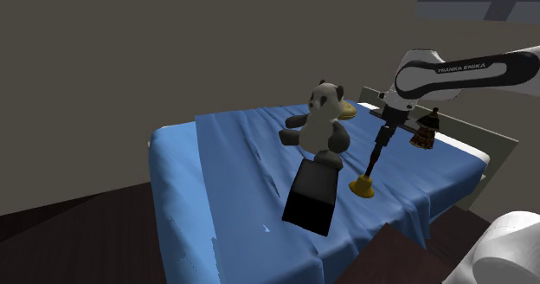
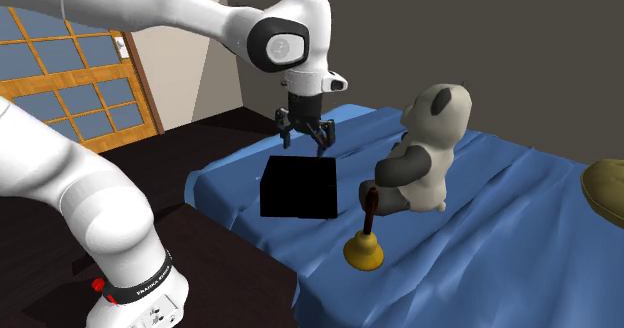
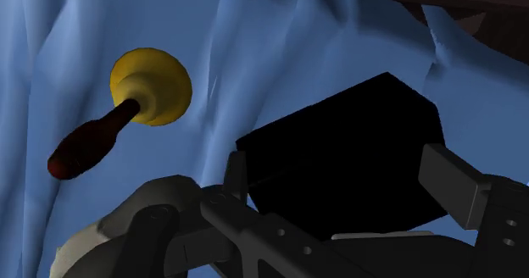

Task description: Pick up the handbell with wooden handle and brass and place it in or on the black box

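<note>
Blue-sheeted bed [image 2: 500,238] carries everything. Panda toy [image 2: 428,141] sits mid-bed, black box [image 2: 298,188] just beside it. Gripper [image 2: 305,148] hovers over box, fingers spread wide, empty. Handbell [image 2: 366,238] stands upright by panda, off to side of fingers, untouched.

Near side of black box [image 3: 356,141] behind claw fingers [image 3: 449,183]; panda toy [image 3: 72,255] edge-cropped.

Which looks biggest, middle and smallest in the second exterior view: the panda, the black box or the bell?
1. panda toy, biggest
2. black box, middle
3. handbell, clearly the smallest
</note>
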Tool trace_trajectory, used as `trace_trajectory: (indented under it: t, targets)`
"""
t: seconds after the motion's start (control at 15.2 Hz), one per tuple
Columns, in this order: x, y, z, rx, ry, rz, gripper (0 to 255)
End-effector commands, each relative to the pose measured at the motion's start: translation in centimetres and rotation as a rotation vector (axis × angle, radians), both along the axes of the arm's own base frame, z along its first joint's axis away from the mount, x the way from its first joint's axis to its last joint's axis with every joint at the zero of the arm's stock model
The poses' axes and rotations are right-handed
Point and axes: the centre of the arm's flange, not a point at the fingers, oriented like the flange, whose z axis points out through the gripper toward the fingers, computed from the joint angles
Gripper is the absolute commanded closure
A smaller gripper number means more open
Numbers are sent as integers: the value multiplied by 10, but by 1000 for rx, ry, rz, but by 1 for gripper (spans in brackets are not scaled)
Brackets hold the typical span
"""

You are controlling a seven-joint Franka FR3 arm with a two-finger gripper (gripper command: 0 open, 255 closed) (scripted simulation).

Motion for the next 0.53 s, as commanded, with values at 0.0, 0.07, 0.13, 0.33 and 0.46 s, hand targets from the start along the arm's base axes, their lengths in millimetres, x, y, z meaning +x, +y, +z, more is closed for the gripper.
trace_trajectory:
  t: [0.0,0.07,0.13,0.33,0.46]
  targets:
    - [9,-20,-11,-9,0,9,0]
    - [13,-31,-16,-12,0,12,0]
    - [17,-43,-20,-16,0,16,0]
    - [29,-76,-35,-26,1,26,0]
    - [37,-98,-44,-33,1,33,0]
